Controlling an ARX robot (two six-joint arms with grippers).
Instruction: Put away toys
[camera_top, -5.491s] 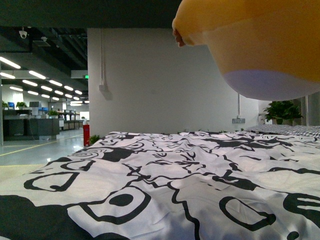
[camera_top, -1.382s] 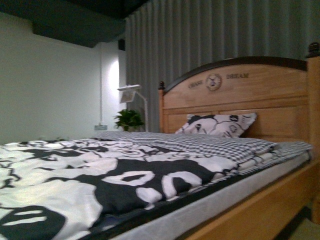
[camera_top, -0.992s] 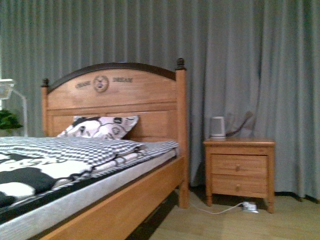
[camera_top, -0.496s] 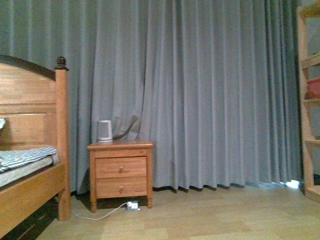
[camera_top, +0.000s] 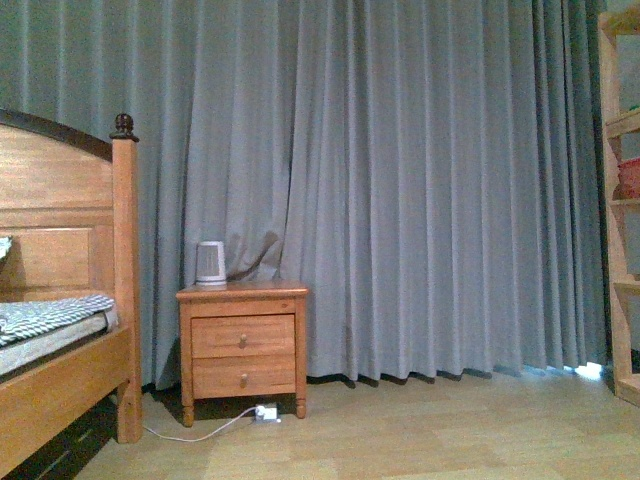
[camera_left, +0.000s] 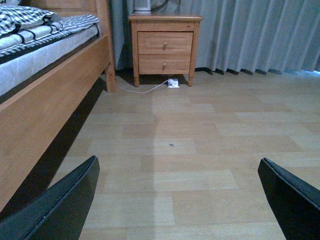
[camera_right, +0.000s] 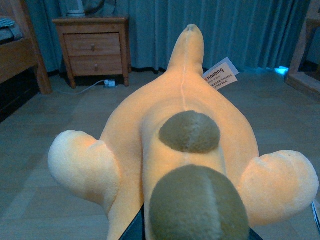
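Observation:
The yellow-orange plush toy (camera_right: 182, 145) fills the right wrist view, with brown patches, two pale stubby limbs and a white tag (camera_right: 220, 76). My right gripper (camera_right: 192, 235) is shut on the plush toy and holds it above the wooden floor; its fingers are mostly hidden under the toy. My left gripper (camera_left: 180, 200) is open and empty above the floor, its two black fingertips (camera_left: 65, 205) at the sides of the left wrist view. Neither gripper nor the toy shows in the front view.
A wooden bed (camera_top: 60, 330) stands at the left, with a nightstand (camera_top: 243, 345) beside it carrying a white appliance (camera_top: 210, 262). A cable and plug (camera_top: 262, 412) lie under the nightstand. Grey curtains (camera_top: 420, 190) hang behind. A wooden shelf unit (camera_top: 622, 200) stands at the far right.
The front view has swung right, from the patterned bed cover past the headboard to the nightstand, curtains and shelf. In the last half second it barely shifted.

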